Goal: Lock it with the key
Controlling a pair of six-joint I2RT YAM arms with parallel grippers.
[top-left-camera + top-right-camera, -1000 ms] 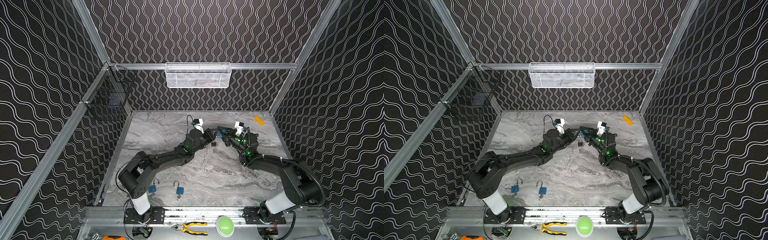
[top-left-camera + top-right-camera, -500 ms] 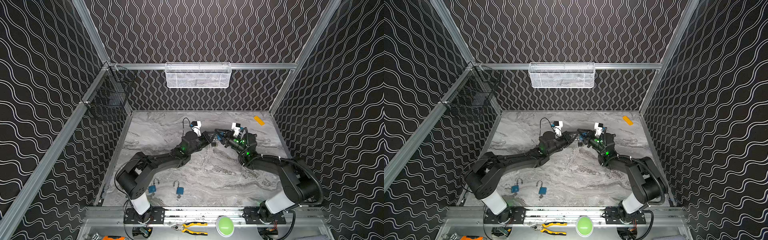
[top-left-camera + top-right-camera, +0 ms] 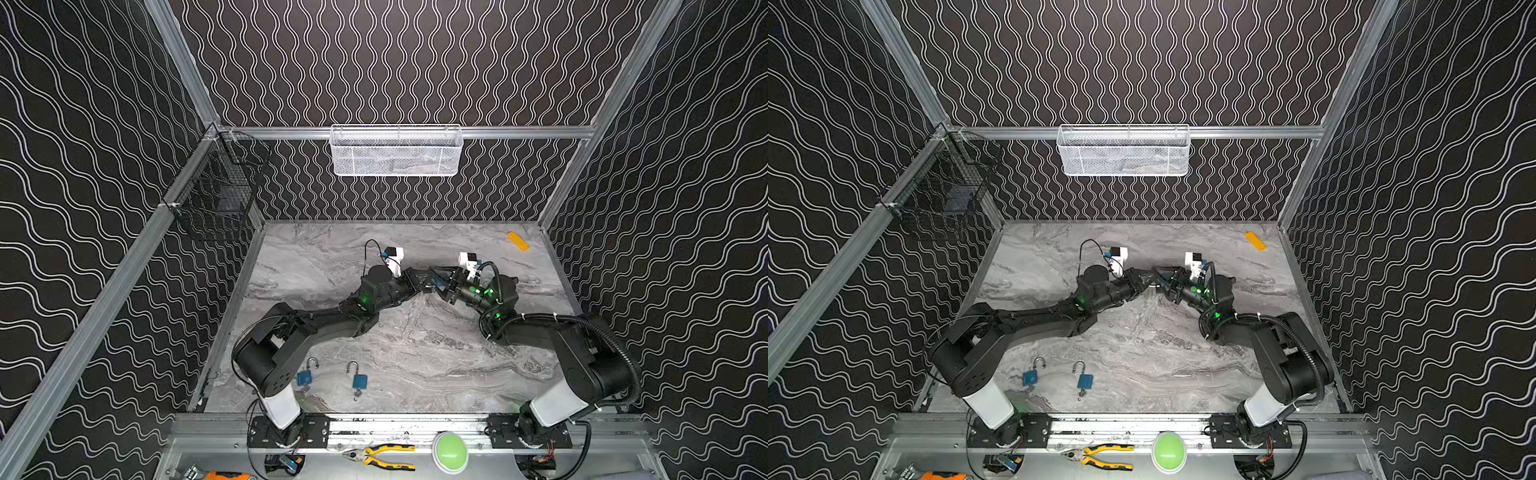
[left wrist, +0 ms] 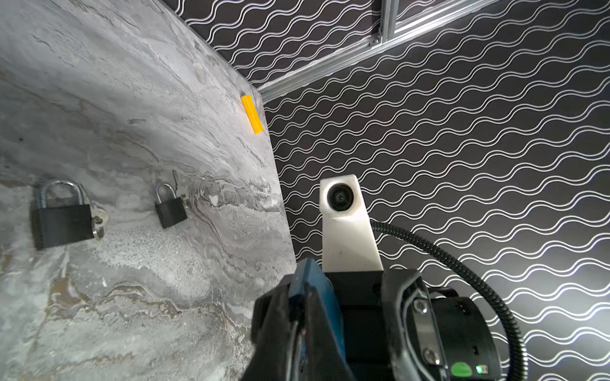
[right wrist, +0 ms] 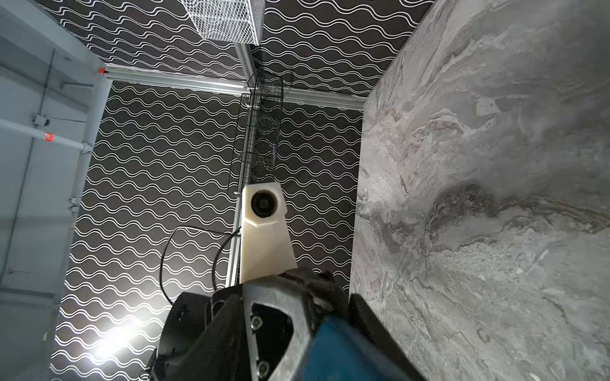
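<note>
Blue padlock point(image 4: 312, 290), grey marbled table point(image 4: 132, 99)

Black wavy-lined walls point(image 3: 395, 62) and aluminium rails point(image 3: 519, 132) enclose a grey marbled tabletop point(image 3: 415, 353).

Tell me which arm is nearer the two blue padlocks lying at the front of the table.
Left. The left arm has its shoulder beside the blue padlocks; the right arm rises from the opposite front corner, well apart.

Tabletop point(image 3: 436, 357) matt marble-look; black padlock point(image 4: 62, 224) matt, shackle point(image 4: 61, 184) shiny metal
</note>
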